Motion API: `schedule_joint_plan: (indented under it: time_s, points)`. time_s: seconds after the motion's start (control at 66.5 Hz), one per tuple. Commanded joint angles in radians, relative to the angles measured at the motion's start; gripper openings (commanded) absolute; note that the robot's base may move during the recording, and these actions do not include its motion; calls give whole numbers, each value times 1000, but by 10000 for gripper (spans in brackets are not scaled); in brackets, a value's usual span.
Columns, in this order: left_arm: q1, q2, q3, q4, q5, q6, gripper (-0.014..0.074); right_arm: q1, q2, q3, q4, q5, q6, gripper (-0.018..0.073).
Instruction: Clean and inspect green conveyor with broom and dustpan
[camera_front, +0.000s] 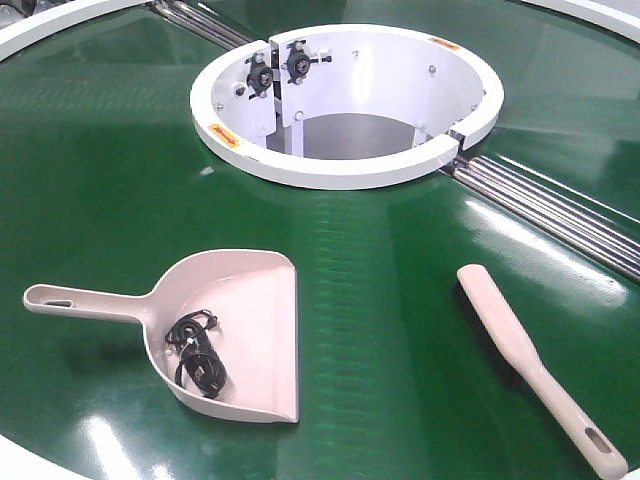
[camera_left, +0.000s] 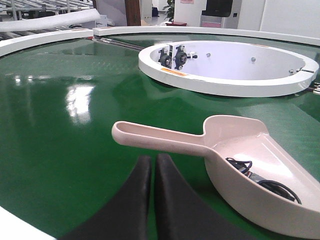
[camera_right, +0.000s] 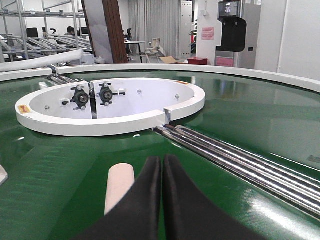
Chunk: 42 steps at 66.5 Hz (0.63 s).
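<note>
A beige dustpan (camera_front: 235, 320) lies on the green conveyor (camera_front: 380, 300), handle pointing left, with a tangle of black wire (camera_front: 198, 355) inside. It also shows in the left wrist view (camera_left: 250, 165). My left gripper (camera_left: 153, 159) is shut and empty, just short of the dustpan's handle (camera_left: 155, 136). A beige broom (camera_front: 530, 365) lies at the right, bristles down, handle toward the front. My right gripper (camera_right: 162, 160) is shut and empty, above the broom's end (camera_right: 119, 187). Neither gripper shows in the front view.
A white ring housing (camera_front: 345, 105) with bearings stands at the conveyor's middle. Steel rollers (camera_front: 560, 210) run from it to the right. The conveyor's white outer rim (camera_front: 30, 465) curves along the front left.
</note>
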Motion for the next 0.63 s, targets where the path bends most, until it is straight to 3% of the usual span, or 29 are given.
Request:
schedule_joint_plan:
  time_s: [0.0,0.616]
  points:
    - [-9,-13,32,-2,-77,0,-7,-2,-18,22,-7,-81,0,-10]
    - [-9,-13,32,-2,-77,0,-7,-2,-18,22,-7,-79,0,-10]
